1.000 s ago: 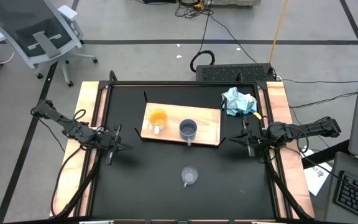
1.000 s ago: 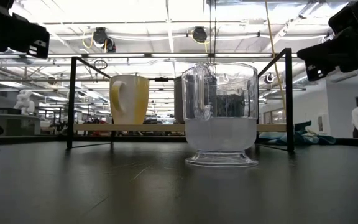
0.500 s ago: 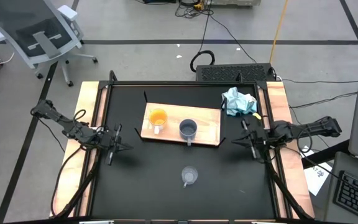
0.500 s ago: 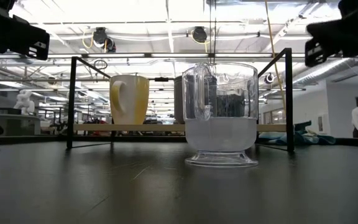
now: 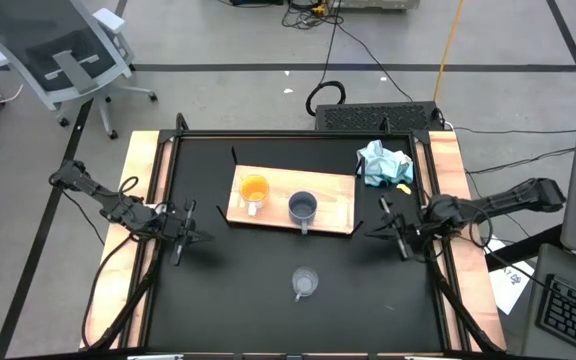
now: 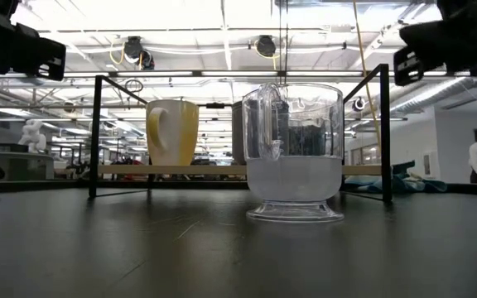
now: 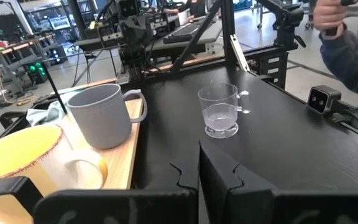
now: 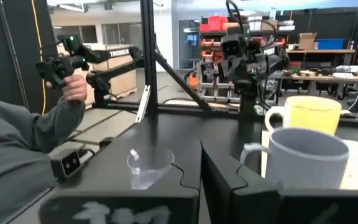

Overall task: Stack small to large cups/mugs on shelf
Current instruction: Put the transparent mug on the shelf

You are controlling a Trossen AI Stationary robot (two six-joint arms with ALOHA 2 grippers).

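Apparently both the left end effector (image 5: 190, 236) and right end effector (image 5: 386, 232) are hovering closed and empty, flanking the clear glass cup (image 5: 305, 283) awaiting pickup

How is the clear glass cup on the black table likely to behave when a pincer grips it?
The clear glass cup looks rigid and smooth, so it may slip. Its foot is about as wide as its body, but a sideways push might still tip it. It stands empty, so is probably light.
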